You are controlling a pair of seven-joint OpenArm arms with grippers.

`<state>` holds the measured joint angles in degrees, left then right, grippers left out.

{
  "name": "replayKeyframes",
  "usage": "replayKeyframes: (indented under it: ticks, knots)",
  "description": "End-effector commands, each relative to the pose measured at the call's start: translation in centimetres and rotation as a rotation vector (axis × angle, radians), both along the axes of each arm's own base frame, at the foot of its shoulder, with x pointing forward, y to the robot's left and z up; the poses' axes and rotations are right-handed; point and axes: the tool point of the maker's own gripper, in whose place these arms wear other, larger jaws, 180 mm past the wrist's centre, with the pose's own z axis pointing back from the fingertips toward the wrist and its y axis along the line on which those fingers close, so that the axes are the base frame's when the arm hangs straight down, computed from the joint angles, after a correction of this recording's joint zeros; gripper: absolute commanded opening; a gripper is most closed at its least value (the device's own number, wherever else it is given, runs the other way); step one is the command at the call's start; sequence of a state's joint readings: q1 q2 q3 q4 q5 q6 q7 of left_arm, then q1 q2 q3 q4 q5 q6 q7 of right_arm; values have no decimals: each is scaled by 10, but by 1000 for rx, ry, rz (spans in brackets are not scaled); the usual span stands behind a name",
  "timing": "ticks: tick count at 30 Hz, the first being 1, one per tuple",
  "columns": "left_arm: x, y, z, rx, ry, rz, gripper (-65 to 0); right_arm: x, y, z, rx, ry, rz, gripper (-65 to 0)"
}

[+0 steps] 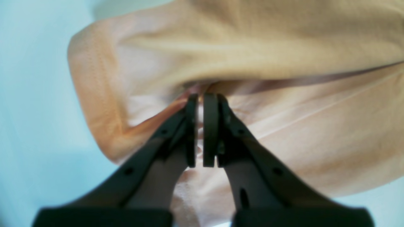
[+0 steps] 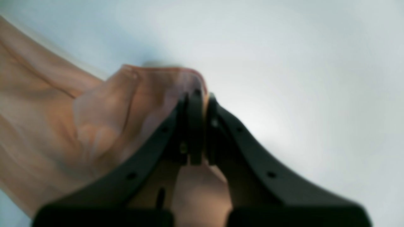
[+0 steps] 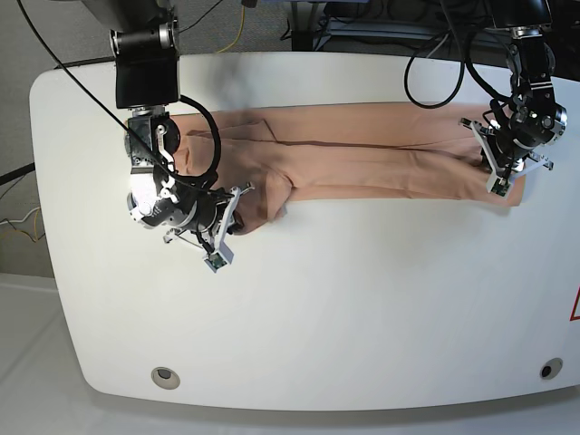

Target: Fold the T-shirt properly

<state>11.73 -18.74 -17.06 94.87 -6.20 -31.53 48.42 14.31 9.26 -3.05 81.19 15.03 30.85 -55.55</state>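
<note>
The left gripper's (image 1: 200,98) fingers (image 1: 210,126) stand nearly together, pinching a fold of the peach T-shirt (image 1: 252,63) between their pads; a thin strip of cloth shows in the narrow gap. The right gripper's (image 2: 201,94) fingers (image 2: 194,126) are likewise pressed close, clamped on a bunched corner of the T-shirt (image 2: 63,126), with cloth spilling below and toward nine o'clock of the jaws in the right wrist view.

In the base view, the white table (image 3: 317,308) lies bare across its near half. Beyond that, the right gripper (image 3: 243,210) sits toward nine o'clock of the table's middle, its tips at the garment's rumpled end, which hangs lowest there. The T-shirt (image 3: 362,154) stretches as a long, narrow band from about ten o'clock to about two o'clock, folded lengthwise with a dark crease running along its far part. The left gripper (image 3: 504,172) holds the band's other end near two o'clock. Farthest off, past the table's rear edge, cables (image 3: 435,54) trail down from the arm mounts.
</note>
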Motion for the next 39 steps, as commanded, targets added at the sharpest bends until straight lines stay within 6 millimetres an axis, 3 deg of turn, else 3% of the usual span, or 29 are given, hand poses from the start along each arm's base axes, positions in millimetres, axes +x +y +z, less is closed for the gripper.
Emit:
replayKeyframes:
  ticks: [1,6,14,39]
  knots:
    - [8,2,10,10,-34,-5,-628,10,1,22,9,-71,3,-650]
    - [8,2,10,10,-34,-5,-628,-2,2,21,6,-70,8,-650]
    - [8,2,9,9,-34,-7,-628,-15,-17,27,-14,-66,-43,-650]
    - [8,-7,6,-18,-36,-3,-628,-71,-21,36,-96,-5,-53,-650]
